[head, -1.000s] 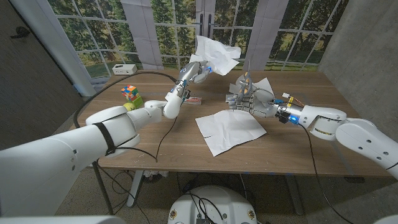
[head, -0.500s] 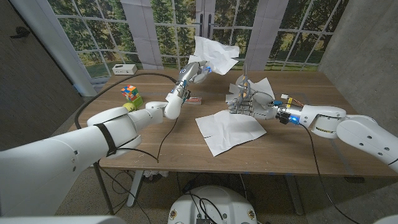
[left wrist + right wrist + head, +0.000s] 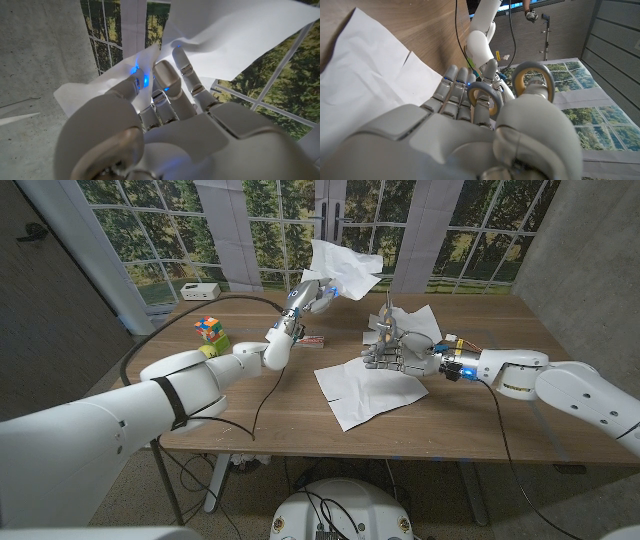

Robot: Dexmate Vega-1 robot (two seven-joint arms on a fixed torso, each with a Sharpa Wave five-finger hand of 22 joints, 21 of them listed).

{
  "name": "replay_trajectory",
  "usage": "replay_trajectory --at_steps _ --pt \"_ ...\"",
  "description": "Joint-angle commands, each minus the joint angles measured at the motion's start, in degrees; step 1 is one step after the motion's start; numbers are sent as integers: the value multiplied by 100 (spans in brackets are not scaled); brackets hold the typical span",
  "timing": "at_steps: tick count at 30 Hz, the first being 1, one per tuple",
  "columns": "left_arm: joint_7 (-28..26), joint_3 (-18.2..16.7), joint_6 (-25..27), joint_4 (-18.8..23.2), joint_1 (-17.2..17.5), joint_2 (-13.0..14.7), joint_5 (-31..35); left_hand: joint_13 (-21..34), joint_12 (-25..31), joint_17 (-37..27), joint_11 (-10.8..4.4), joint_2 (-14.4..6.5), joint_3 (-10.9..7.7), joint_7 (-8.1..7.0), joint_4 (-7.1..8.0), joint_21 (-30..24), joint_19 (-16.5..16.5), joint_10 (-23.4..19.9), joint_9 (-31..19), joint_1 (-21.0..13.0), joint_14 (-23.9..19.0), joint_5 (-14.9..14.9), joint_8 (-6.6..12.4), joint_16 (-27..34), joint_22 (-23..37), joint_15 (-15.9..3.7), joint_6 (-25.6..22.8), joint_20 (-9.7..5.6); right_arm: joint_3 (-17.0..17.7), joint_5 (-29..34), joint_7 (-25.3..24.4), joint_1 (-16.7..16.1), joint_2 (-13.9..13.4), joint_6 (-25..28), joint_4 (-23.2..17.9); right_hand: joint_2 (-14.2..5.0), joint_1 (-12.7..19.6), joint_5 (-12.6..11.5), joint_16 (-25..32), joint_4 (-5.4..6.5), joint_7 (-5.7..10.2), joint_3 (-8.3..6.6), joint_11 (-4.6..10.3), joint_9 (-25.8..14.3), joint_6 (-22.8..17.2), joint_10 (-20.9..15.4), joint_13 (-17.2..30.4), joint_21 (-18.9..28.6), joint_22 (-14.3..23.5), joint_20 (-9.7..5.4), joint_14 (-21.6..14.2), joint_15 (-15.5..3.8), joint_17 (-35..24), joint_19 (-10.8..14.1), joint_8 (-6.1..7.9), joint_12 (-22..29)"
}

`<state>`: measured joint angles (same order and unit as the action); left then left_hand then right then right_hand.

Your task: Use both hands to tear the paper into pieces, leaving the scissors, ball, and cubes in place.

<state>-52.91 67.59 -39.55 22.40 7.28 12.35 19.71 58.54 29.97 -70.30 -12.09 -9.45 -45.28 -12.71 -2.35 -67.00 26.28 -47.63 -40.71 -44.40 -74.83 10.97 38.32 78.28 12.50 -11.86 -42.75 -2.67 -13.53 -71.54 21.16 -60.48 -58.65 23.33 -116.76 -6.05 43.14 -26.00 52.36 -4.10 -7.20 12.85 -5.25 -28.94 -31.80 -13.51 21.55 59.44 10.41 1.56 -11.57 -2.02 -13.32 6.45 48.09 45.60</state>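
1 paper piece [image 3: 345, 268] gripped in raised left hand [image 3: 312, 295], scissors [image 3: 512, 85] in right hand [image 3: 392, 350].

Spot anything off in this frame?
Yes. The right hand holds the scissors, which should stay put. The left hand holds a torn paper piece up; another sheet lies on the table.

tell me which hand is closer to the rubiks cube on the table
Left. The left hand is raised above the table's far side holding a paper piece, across from the cube at the left. The right hand, holding scissors, is farther right, past the flat sheet.
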Motion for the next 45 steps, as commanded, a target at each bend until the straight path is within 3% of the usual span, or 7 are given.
replay_trajectory --at_steps 1,17,21,45 --pt "235 78 119 -60 -86 -41 -211 19 24 -3 -33 -63 -135 2 100 -5 -31 -67 1 18 19 48 -10 49 0 -16 -19 -801 -216 -13 23 246 -1 219 78 -14 15 0 6 -37 -62 22 -41 -8 32 -26 14 -32 17 11 3 -86 -4 15 -20 36" --pt "476 214 225 -90 -186 -110 -445 -1 14 34 -33 -56 -153 2 108 -7 -52 -61 -23 63 93 51 5 -10 -23 -21 17 -793 -373 -30 81 426 -10 419 169 -15 -4 7 -2 -32 -171 24 -68 74 196 7 16 -53 18 7 22 -53 -2 17 -160 35" --pt "264 427 329 -96 -266 -106 -209 15 17 46 -33 -59 -167 3 138 18 -77 -43 -16 100 134 60 -2 -40 -41 -20 40 -778 -412 -22 111 460 -7 451 181 -10 -1 9 -3 -37 -187 24 -67 105 234 24 15 -59 18 14 24 -52 -1 13 -202 32" --pt "393 347 133 -98 -165 -219 -531 -5 -30 24 -34 -65 -183 1 191 29 -131 53 -29 188 183 79 0 -79 -47 -23 100 -787 -554 -20 256 636 -79 690 190 -24 -14 24 10 -35 -241 18 -60 269 389 -41 14 -87 19 50 7 -51 -2 2 -410 82"
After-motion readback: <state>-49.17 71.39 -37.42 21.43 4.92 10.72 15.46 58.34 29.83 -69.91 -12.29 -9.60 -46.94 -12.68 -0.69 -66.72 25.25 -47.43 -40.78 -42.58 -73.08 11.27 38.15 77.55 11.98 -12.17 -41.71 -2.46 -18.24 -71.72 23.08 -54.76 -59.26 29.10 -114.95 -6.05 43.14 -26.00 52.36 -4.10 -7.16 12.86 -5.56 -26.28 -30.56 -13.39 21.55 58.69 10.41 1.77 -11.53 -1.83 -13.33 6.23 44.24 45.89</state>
